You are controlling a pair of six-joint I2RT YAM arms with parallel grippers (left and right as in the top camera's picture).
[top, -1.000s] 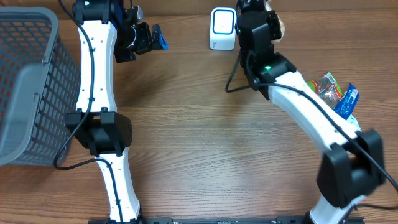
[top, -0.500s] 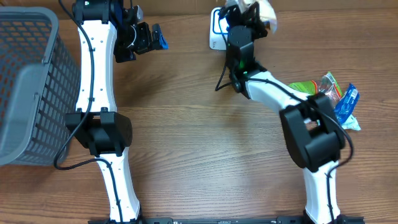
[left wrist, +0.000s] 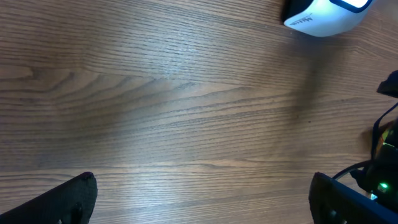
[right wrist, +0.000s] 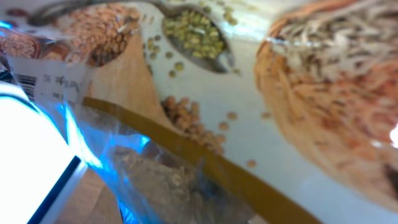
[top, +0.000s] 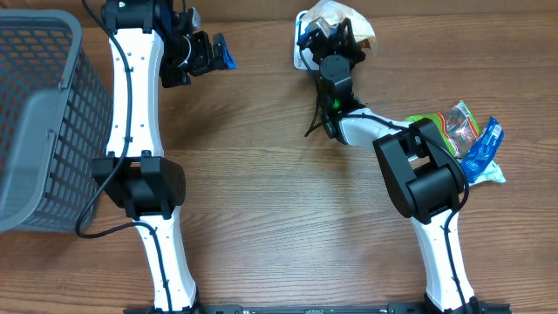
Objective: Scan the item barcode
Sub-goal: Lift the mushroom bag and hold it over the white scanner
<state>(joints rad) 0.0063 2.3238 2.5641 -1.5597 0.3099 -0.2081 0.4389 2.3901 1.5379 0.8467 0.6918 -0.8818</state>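
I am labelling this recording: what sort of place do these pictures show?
Probably a mock shop checkout on a wood-grain table: a small white barcode scanner stands at the far edge, a grey mesh basket waits at the left, and colourful snack packets lie at the right.

Grey basket (top: 39, 105) left — snack packets (top: 482, 144) right.

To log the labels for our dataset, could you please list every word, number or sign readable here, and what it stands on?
No text reads clearly.
White plastic barcode scanner: short grey word on its side, too blurred to read.
Clear plastic food packet printed with grains: barcode and small print at its left edge, blurred.
Colourful snack packets, overhead view: print too small to read.
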